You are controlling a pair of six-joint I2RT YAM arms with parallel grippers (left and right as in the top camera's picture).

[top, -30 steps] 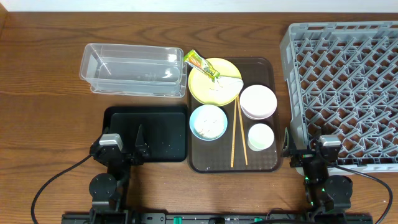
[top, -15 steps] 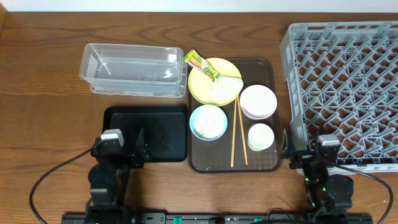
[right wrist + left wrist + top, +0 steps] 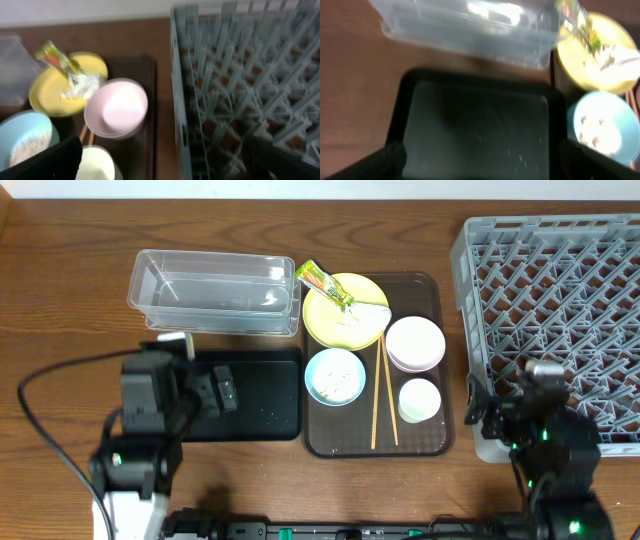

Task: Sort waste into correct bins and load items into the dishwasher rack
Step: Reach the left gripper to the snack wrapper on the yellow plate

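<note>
The snack wrapper [image 3: 323,283] and crumpled napkin [image 3: 366,312] lie on the pale-yellow plate [image 3: 345,315]. The light-blue bowl [image 3: 335,375] holds rice. The white bowl [image 3: 415,343], small cup [image 3: 419,400] and chopsticks [image 3: 378,395] lie beside them. The clear tub [image 3: 215,290] stands behind the black tray [image 3: 255,405]. The grey rack [image 3: 555,320] is at the right. My left gripper [image 3: 222,388] is open and empty over the black tray [image 3: 480,120]. My right gripper [image 3: 480,418] is open and empty over the rack's front left corner [image 3: 235,80].
The plate, bowls, cup and chopsticks all sit on a brown serving tray [image 3: 436,295] between the black tray and the rack. A few white specks lie on the black tray [image 3: 520,156]. Black cables trail from both arms at the table's front.
Both arms have lifted from the front edge and moved away from it. The left gripper now hangs over the black tray, the right one by the rack's corner. No object has moved.
</note>
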